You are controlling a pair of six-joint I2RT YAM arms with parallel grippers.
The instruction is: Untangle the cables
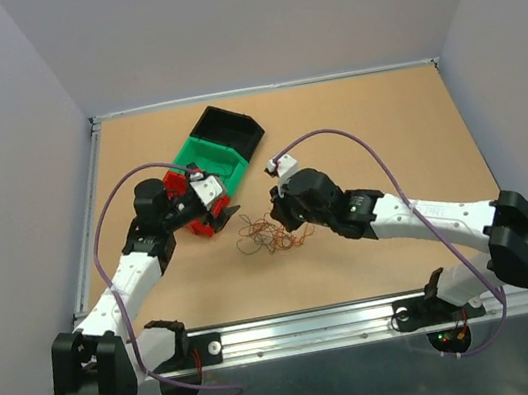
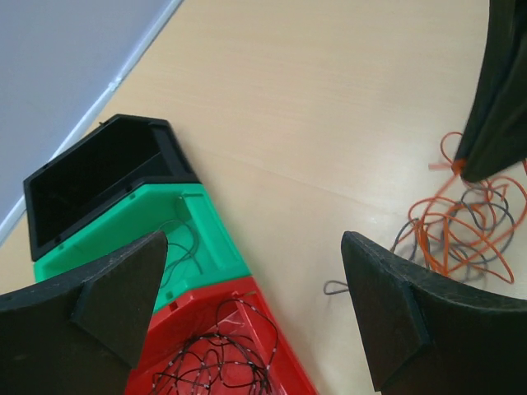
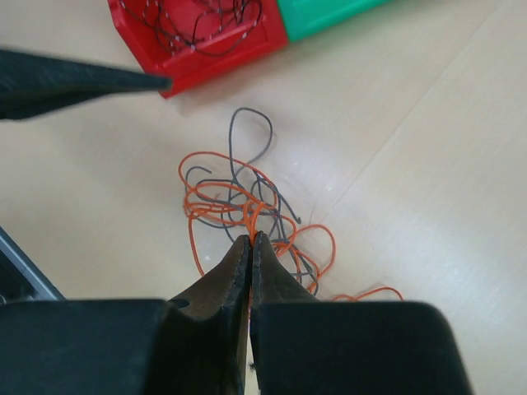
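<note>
- One tangle of cables (image 1: pixel 270 234) is laid on the table (image 1: pixel 386 137) between the two grippers. Orange and dark strands are mixed, and their number cannot be told.
- Right gripper (image 3: pixel 249 240): the jaws are pinched together on an orange strand.
- Left gripper (image 2: pixel 254 247): the jaws are spread wide and nothing is held.
- Three bins are set in a row: black bin (image 2: pixel 107 164), green bin (image 2: pixel 222 239), red bin (image 2: pixel 276 350). Dark wires are contained in the last two.
- The tan surface is enclosed by grey walls (image 1: pixel 264 15).

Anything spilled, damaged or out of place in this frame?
Nothing damaged. The only disorder is the orange and grey cables, knotted on the table near the red bin; the right hand is shut on an orange strand.
</note>
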